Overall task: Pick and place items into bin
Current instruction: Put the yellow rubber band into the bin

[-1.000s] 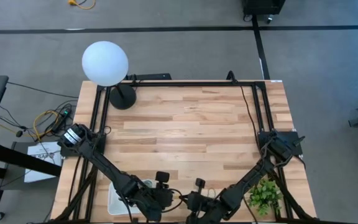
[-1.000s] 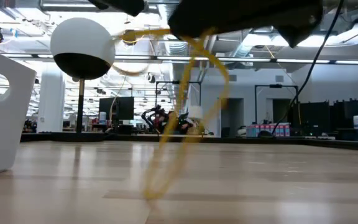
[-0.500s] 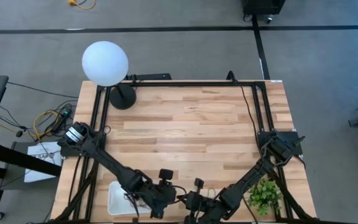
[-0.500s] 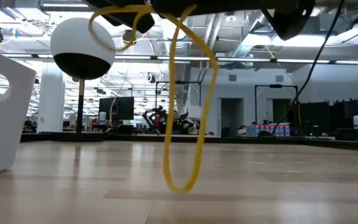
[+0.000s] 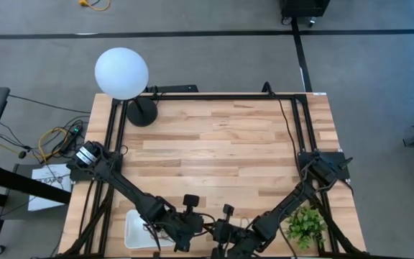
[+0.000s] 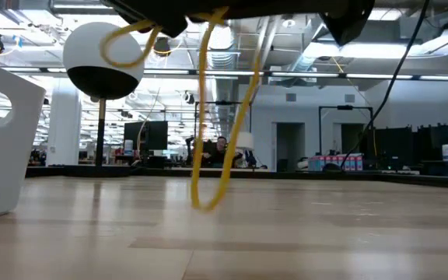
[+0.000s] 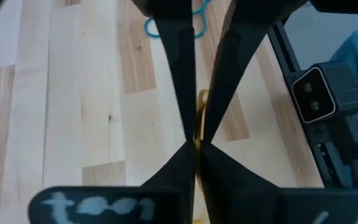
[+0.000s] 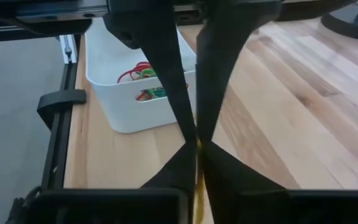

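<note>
My wooden table (image 5: pixel 214 151) fills the high view, and both my arms crowd its 6 o'clock edge. The white bin (image 5: pixel 136 229) sits at about 7 o'clock, just beside my left gripper (image 5: pixel 187 229); red and green bands (image 8: pixel 143 79) lie in it. My right gripper (image 5: pixel 223 232) is close by, toward 5 o'clock. Both have their fingers pressed together, and each seems to be nipping the same yellow band (image 6: pixel 218 117), which hangs between them as a long loop with its lowest point clear of the wood.

My biggest worry is the two arms pulling apart: stretched rubber could snap free and fly off the table edge. Next, the grippers are nearly touching, so a careless swing toward the bin could knock them together. Smaller still, the dangling loop could drape over the bin's wall instead of falling inside. A blue band (image 7: pixel 166 25) waits on the wood beyond.
</note>
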Robot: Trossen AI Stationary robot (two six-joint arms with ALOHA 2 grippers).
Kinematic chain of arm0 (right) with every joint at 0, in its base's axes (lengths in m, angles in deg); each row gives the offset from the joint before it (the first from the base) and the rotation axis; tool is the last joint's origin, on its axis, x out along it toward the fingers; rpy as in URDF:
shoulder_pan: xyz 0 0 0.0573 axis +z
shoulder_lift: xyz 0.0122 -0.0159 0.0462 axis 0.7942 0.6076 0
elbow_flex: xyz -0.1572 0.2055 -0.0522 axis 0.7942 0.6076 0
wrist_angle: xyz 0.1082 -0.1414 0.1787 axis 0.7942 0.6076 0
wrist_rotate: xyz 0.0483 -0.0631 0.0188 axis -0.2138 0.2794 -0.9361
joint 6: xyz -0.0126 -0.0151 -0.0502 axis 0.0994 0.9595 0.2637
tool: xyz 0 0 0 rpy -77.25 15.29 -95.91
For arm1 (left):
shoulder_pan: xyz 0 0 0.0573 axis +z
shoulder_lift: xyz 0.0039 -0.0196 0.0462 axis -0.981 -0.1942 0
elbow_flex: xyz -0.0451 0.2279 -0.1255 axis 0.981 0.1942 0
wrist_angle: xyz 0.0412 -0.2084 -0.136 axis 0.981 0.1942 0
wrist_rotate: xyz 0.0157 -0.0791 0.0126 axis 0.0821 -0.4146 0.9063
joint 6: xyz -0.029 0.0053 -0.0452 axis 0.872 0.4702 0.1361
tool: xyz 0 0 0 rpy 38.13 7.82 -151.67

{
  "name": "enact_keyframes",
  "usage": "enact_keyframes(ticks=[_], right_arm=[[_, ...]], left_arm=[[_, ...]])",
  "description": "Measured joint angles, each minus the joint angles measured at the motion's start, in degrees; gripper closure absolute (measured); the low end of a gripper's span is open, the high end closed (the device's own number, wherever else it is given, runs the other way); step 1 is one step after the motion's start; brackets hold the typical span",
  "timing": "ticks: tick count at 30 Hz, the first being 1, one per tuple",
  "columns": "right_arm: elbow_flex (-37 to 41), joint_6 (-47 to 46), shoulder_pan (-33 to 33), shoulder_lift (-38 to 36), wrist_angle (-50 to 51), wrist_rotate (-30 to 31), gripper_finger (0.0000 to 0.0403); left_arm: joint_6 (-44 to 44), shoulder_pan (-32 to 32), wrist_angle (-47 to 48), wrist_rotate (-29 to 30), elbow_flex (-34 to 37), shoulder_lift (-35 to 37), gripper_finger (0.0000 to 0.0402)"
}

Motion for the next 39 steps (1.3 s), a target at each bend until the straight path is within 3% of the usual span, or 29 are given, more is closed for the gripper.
enact_keyframes(ticks=[7, 12, 15, 20, 23, 26, 29, 34, 39], right_arm=[[-0.04, -0.15, -0.27, -0.07, 0.82, -0.72, 0.0326], [-0.04, -3.81, 0.17, -0.09, 5.05, -1.03, 0.0288], [-0.04, -9.1, 0.24, -0.09, 9.9, -2.89, 0.0266], [-0.04, -16.48, 0.2, -0.09, 15.78, -7.1, 0.0238], [-0.04, -19.6, 0.17, -0.09, 17.2, -11.13, 0.023], [-0.04, -20.94, 0.27, -0.09, 17.22, -15.32, 0.0227], [-0.04, -21.44, 0.54, -0.09, 17.24, -18.98, 0.023], [-0.04, -24.02, 1.02, -0.09, 18.55, -21.46, 0.0243], [-0.04, -29.75, 1.88, -0.11, 25.97, -24.71, 0.025]], left_arm=[[2.54, -0.98, 1.13, 0.24, 0.02, 0.0, 0.04], [9.26, -3.82, 9.05, -1.78, 0.02, 0.33, 0.0401], [17.89, -6.71, 17.62, -1.28, 0.02, 1.8, 0.0401], [37.84, -13.28, 30.61, 7.4, -0.01, 4.81, 0.0401], [49.21, -17.64, 37.17, 7.1, -0.01, 5.4, 0.0401], [56.81, -20.95, 40.93, 2.18, -0.01, 5.4, 0.0401], [59.38, -22.89, 41.95, -0.11, -0.01, 5.4, 0.0401], [57.48, -24.44, 40.02, 3.56, -0.01, 4.87, 0.0396], [56.07, -23.53, 40.22, 3.14, 0.04, 2.73, 0.0354]])
